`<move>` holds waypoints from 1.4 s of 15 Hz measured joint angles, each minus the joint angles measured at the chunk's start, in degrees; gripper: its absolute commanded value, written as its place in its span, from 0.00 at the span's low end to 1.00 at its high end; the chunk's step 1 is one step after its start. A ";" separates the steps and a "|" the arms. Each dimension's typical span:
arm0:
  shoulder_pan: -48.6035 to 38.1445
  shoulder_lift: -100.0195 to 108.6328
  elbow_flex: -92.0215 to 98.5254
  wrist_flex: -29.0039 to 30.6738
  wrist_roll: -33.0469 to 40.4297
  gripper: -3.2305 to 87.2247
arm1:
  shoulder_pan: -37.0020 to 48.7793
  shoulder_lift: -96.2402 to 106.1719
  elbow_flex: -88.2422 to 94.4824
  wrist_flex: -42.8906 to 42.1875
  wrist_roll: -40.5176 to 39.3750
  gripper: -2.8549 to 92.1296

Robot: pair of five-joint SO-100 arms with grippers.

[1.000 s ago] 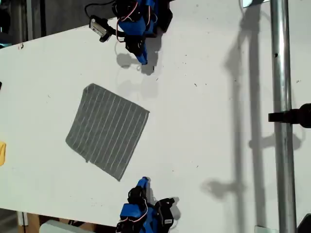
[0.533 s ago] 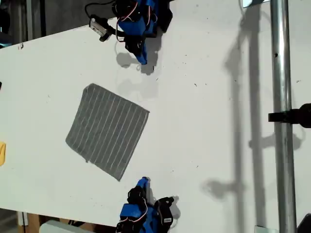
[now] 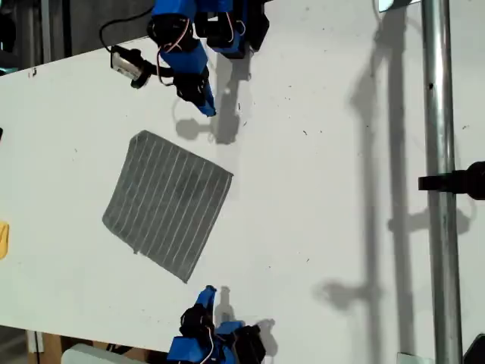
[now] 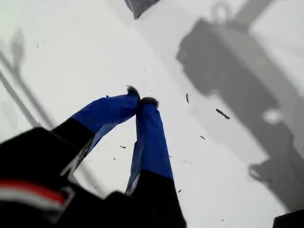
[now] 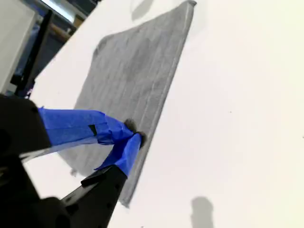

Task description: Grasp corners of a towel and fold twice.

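- Where is the towel point(image 3: 168, 203)?
- It lies flat on the white counter point(image 3: 326, 227). In the exterior view it sits at about 9 o'clock from the middle. It is grey with thin pale stripes, and it is turned like a diamond.
- Can you see the corners point(image 3: 141, 135)?
- Yes, all four lie flat on the counter. Nothing is holding them.
- Where is my first end effector point(image 3: 206, 108)?
- In the exterior view it is at about 1 o'clock from the towel, near it but not touching. In its own view the blue tips point(image 4: 142, 100) are pressed together with nothing between them.
- And my second end effector point(image 3: 209, 291)?
- At about 5 o'clock from the towel, just beside the bottom corner. Its tips point(image 5: 134, 135) are closed too and hold nothing.
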State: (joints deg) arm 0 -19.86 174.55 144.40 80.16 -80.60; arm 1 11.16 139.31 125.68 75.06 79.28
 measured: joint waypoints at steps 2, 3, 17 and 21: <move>-3.87 -11.95 -13.89 4.39 5.45 0.00 | 0.00 -13.97 -11.60 -0.70 -3.08 0.03; -6.15 -17.14 -20.39 6.59 8.79 0.00 | 0.00 -20.57 -18.02 -0.53 -4.83 0.03; -30.76 -49.92 -50.80 13.27 36.74 0.08 | 0.18 -54.67 -58.01 9.67 -21.01 0.46; -30.76 -49.92 -50.80 13.45 36.56 0.09 | 2.90 -63.28 -61.88 13.01 -27.60 0.47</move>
State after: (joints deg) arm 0 -50.62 124.63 93.60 93.60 -44.03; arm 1 14.06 76.03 63.81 88.07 51.68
